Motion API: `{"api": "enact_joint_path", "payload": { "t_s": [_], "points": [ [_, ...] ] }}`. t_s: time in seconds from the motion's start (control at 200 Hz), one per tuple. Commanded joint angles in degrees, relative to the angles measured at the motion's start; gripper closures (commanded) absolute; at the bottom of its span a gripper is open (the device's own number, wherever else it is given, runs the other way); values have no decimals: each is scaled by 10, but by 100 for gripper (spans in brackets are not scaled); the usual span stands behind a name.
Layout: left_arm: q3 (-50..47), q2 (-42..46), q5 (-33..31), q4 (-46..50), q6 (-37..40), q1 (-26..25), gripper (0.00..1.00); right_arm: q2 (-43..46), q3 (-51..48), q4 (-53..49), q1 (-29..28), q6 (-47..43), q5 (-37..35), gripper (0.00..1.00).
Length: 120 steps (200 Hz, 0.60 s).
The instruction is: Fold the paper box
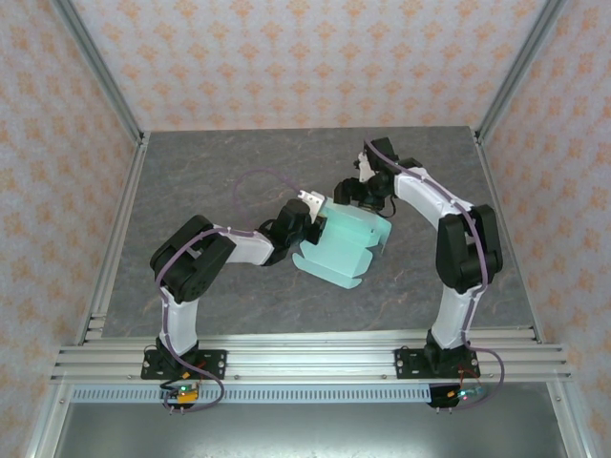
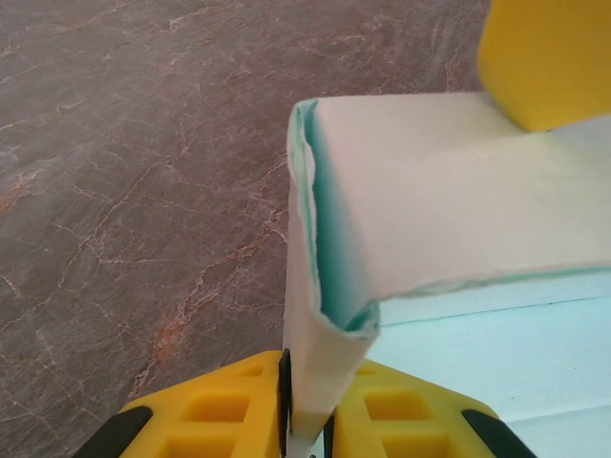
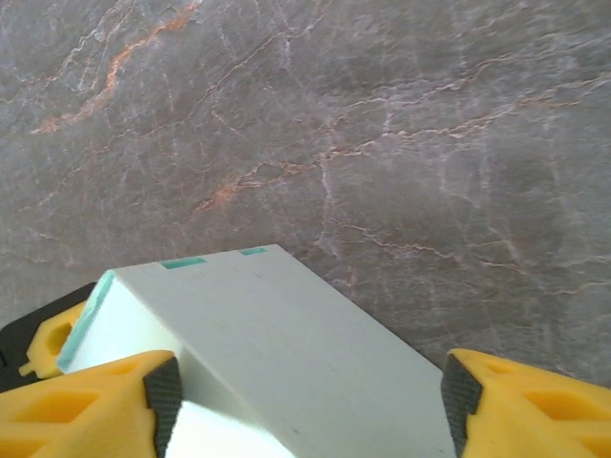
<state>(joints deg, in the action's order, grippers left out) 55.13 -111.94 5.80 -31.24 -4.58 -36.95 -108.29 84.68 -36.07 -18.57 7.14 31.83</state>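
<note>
Paper box (image 1: pixel 346 243) sits near the middle of the grey surface (image 1: pixel 208 303). It is made of thin card, pale mint-blue, smooth and a bit bendy. It is only part folded. One side stands up like a small wall with a flat top. Flat flaps with round corners lie on the surface at the near side of the paper box. I cannot see inside it.

The left tool (image 1: pixel 308 203) is at the left of the paper box. In the left wrist view its yellow fingers (image 2: pixel 210 420) are nearly closed and pinch one thin flap of card between them. The card there curls over at a soft, worn corner, with a darker green edge.

The right tool (image 1: pixel 360 191) is at the far side of the paper box. In the right wrist view its yellow fingers (image 3: pixel 86 405) are wide apart, with black pads, and the slanted white-green top of the paper box lies between them.

The surface looks like stone, with thin pale and rusty lines.
</note>
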Motion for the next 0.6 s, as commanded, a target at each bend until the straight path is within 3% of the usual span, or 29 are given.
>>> {"api": "enact_joint_path", "payload": {
  "t_s": [0.0,0.27,0.596],
  "points": [
    [10,-16,13,-13,7,4,81,-20,10,-22,-13,3,-3,30],
    [23,-37,35,-32,-2,1,83,-27,-3,-32,-24,31,-45,34],
    [46,-61,4,-41,-18,-21,87,-5,-51,21,-26,118,46,39]
  ]
}}
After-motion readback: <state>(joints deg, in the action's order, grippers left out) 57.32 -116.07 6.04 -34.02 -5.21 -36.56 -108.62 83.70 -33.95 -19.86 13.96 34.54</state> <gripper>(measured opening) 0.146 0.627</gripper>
